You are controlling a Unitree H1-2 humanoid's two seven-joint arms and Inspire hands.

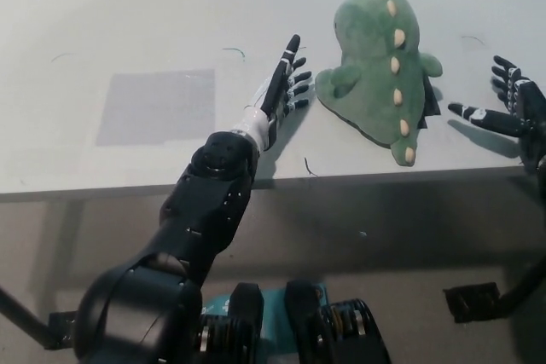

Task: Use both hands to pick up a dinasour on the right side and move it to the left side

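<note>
Head view | dinosaur [381, 70] between both hands | left hand [284, 84] open, near | right hand [508, 105] open, apart

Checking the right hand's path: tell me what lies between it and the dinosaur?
In the head view, only bare white table lies between the right hand and the dinosaur.

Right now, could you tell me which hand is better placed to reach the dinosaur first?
Left hand: open, its fingers almost at the plush dinosaur. The right hand, open, is farther off.
</note>
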